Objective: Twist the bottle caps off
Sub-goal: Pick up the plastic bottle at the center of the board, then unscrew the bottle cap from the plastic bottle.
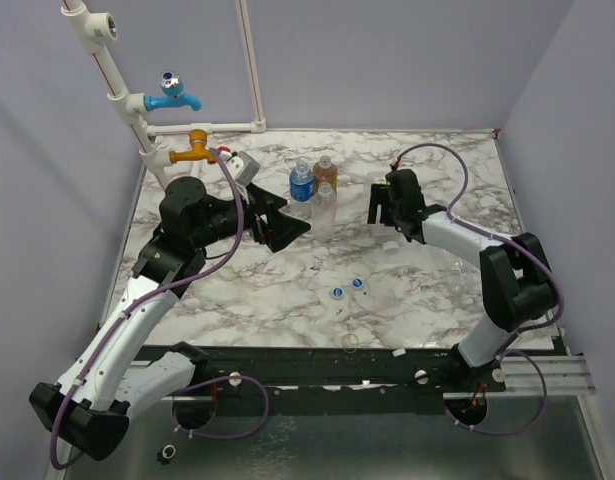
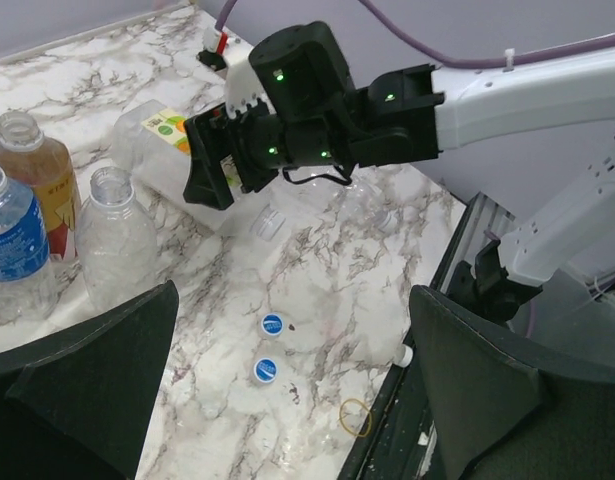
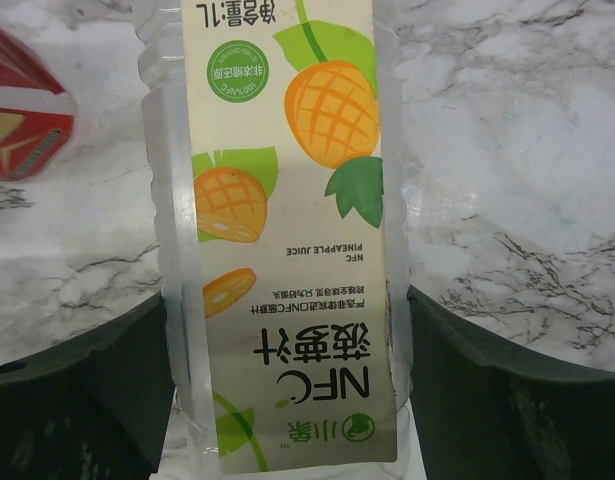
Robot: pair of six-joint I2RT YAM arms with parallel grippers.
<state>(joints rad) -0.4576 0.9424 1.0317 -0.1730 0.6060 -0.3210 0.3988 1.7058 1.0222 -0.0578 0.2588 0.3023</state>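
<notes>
A large squarish clear bottle with a pineapple-juice label lies on the marble between my right gripper's fingers, which touch both its sides. It also shows in the left wrist view, with my right gripper at one end. A blue-labelled bottle, an amber bottle and a plain clear bottle stand together, the amber and plain ones with open necks. Two blue-and-white caps lie loose on the table. My left gripper is wide open and empty above the table, beside the standing bottles.
A thin yellowish ring lies near the table's front edge. A blue tap and an orange tap sit on white piping at the back left. A red-and-gold patch shows left of the large bottle. Another clear bottle lies beyond the right arm.
</notes>
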